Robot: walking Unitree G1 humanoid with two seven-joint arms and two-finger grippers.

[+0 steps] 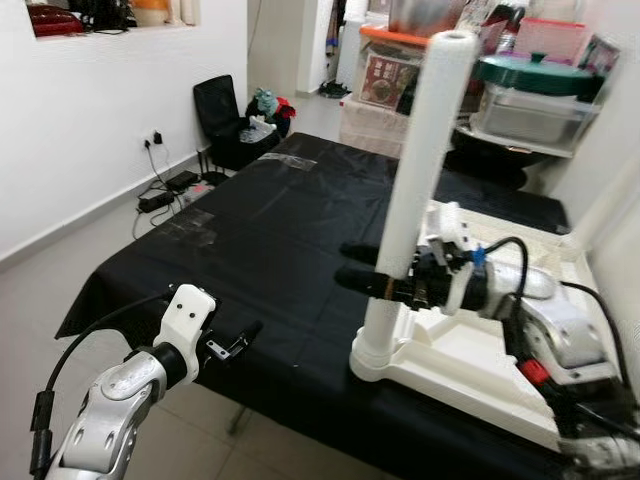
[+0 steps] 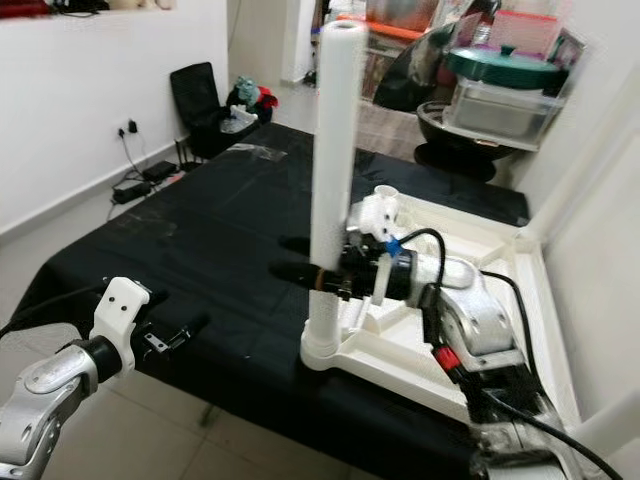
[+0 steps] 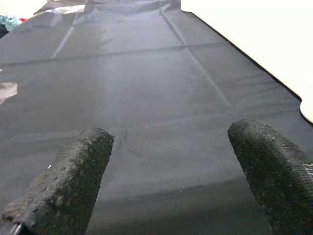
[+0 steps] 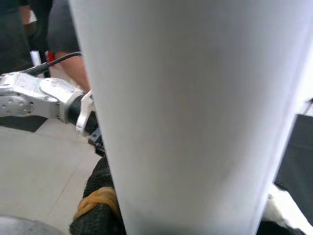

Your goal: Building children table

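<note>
A white children's tabletop (image 1: 470,365) lies upside down on a black cloth-covered table (image 1: 270,240), its underside up so the legs can be fitted into its corner sockets. At the corner nearest the robot, a white tubular table leg (image 1: 415,190) stands nearly upright, leaning slightly, with its lower end seated in the round corner socket (image 1: 375,352). The right gripper (image 1: 385,283) is clamped around the lower part of this leg, just above the socket, probably so it can steady or press the leg home; in the right wrist view the leg sits tight against one black finger (image 4: 95,205). The left gripper (image 3: 166,176) hovers over the bare cloth beside the tabletop, its fingers spread wide and holding nothing, seemingly idle. Beyond the table stand stacked storage bins (image 1: 385,75) and a black chair (image 1: 222,115).
</note>
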